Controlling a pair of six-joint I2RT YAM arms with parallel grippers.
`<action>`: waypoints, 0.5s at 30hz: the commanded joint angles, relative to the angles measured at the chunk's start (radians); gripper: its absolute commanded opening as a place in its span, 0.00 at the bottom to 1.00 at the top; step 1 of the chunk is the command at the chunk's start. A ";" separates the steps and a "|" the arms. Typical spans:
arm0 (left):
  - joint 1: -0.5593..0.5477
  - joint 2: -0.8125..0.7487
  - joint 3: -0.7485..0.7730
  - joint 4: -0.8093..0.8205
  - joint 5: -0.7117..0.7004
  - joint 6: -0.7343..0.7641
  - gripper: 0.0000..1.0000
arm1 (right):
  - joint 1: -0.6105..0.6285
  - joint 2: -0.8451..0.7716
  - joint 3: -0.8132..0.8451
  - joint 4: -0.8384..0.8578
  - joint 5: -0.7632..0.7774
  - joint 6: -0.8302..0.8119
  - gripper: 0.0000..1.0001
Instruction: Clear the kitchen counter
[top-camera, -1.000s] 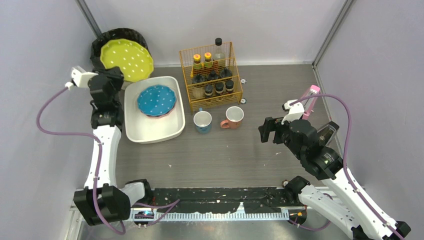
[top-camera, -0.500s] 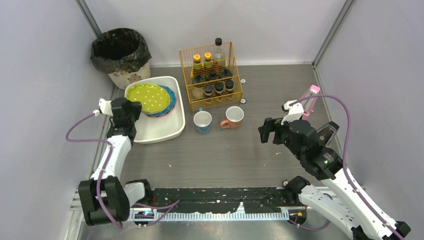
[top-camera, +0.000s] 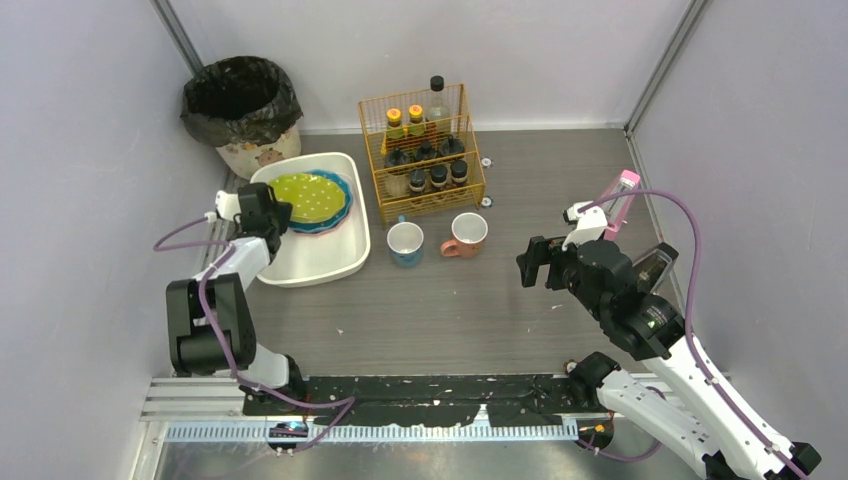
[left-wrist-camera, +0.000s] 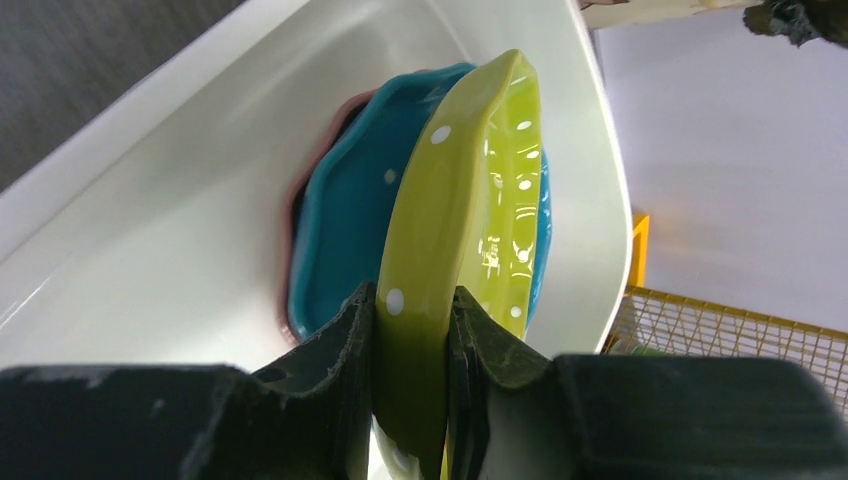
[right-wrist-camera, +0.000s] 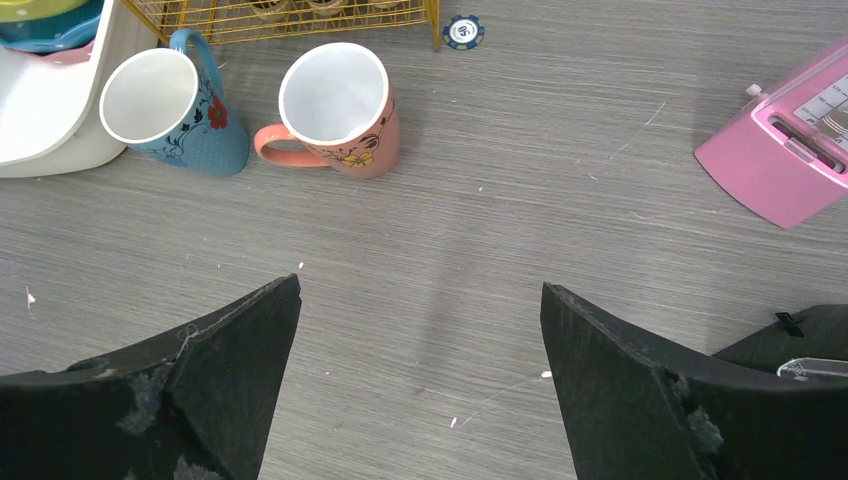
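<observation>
My left gripper (top-camera: 268, 209) (left-wrist-camera: 412, 300) is shut on the rim of a lime-green dotted plate (top-camera: 305, 192) (left-wrist-camera: 470, 190). That plate lies over a blue plate (top-camera: 338, 205) (left-wrist-camera: 350, 220) inside the white tub (top-camera: 320, 255) (left-wrist-camera: 150, 220), with a pink rim showing under the blue one. On the kitchen counter (top-camera: 450, 310) (right-wrist-camera: 480, 230) stand a blue mug (top-camera: 405, 243) (right-wrist-camera: 165, 105) and a pink mug (top-camera: 467, 234) (right-wrist-camera: 335, 105). My right gripper (top-camera: 530, 262) (right-wrist-camera: 420, 300) hangs open above bare counter, right of the mugs, with nothing between its fingers.
A bin lined with a black bag (top-camera: 240, 100) stands at the back left. A yellow wire rack of bottles (top-camera: 422, 150) sits behind the mugs. A pink device (top-camera: 620, 200) (right-wrist-camera: 790, 150) is at the right near the wall. A small round token (right-wrist-camera: 463, 30) lies by the rack.
My left arm has carried the green plate from over the bin down onto the blue plate in the white tub, and folded back. The right arm has not moved.
</observation>
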 joint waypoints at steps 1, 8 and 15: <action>-0.001 0.045 0.120 0.192 0.040 -0.040 0.11 | -0.004 0.006 0.005 0.012 0.007 0.013 0.95; -0.003 0.095 0.211 0.037 0.079 0.041 0.55 | -0.005 0.022 0.010 0.013 0.013 0.018 0.95; -0.005 0.117 0.293 -0.154 0.155 0.170 0.81 | -0.004 0.060 0.023 0.015 0.005 0.025 0.95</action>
